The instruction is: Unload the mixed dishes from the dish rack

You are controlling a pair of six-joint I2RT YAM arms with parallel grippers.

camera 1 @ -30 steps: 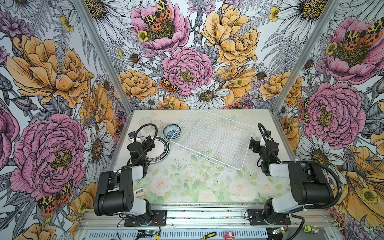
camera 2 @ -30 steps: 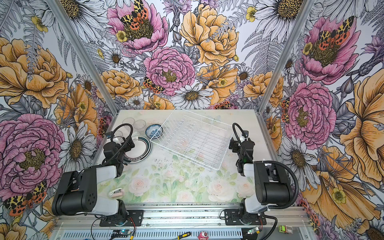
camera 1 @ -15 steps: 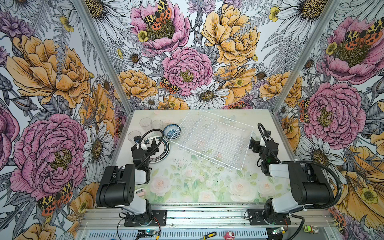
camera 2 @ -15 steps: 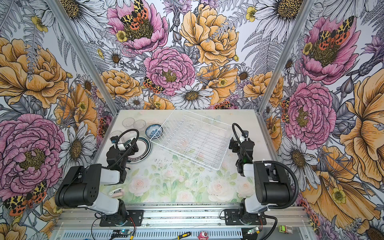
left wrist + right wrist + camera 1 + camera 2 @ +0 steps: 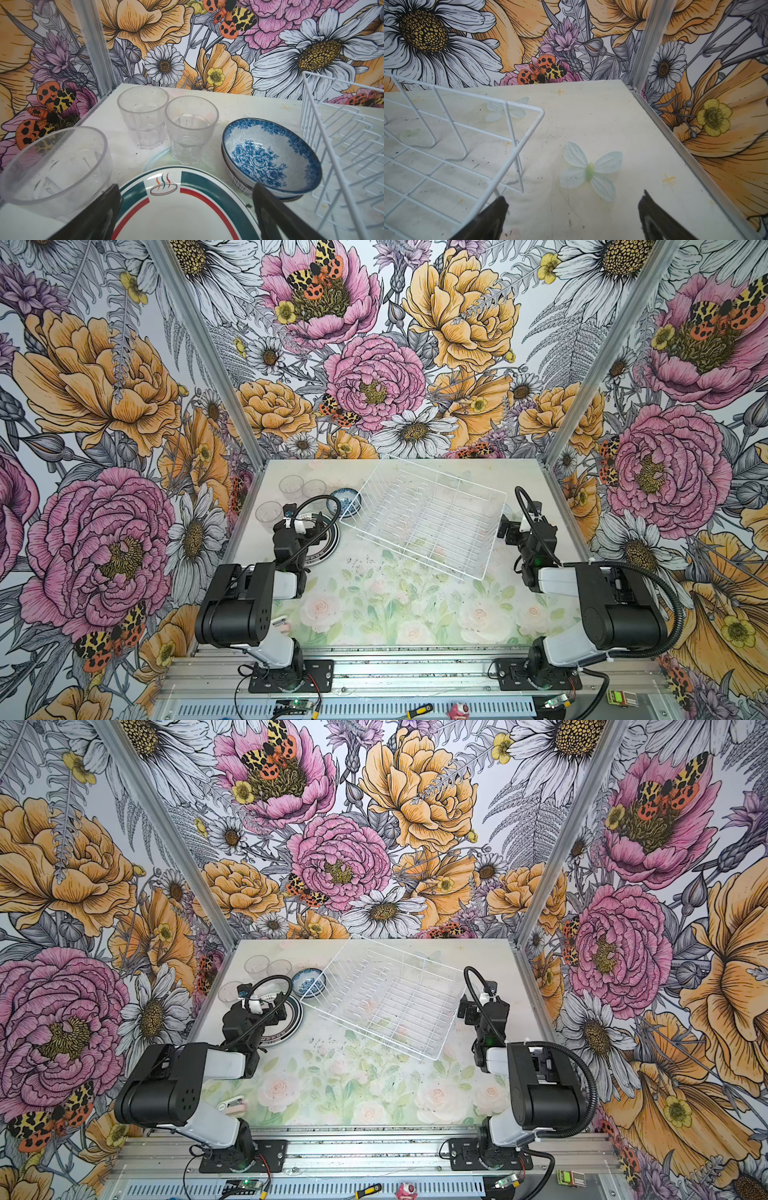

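Centre-left in both top views, my left gripper (image 5: 186, 188) hangs spread and empty over the green-rimmed plate (image 5: 176, 220), beside the tumblers (image 5: 143, 116) and blue floral bowls (image 5: 268, 158). The dish rack (image 5: 428, 518) looks empty. Slick, breakable stuff, so I'd pinch rims. My right gripper (image 5: 573, 201) is spread and empty too.

Your left claw (image 5: 186, 188) has slid inward from the counter's (image 5: 415, 605) left edge and now hangs over the plate (image 5: 326, 549). That uncovers the third clear tumbler beside the plate, mostly hidden behind the wrist a second ago. Your left elbow has swung inward too.
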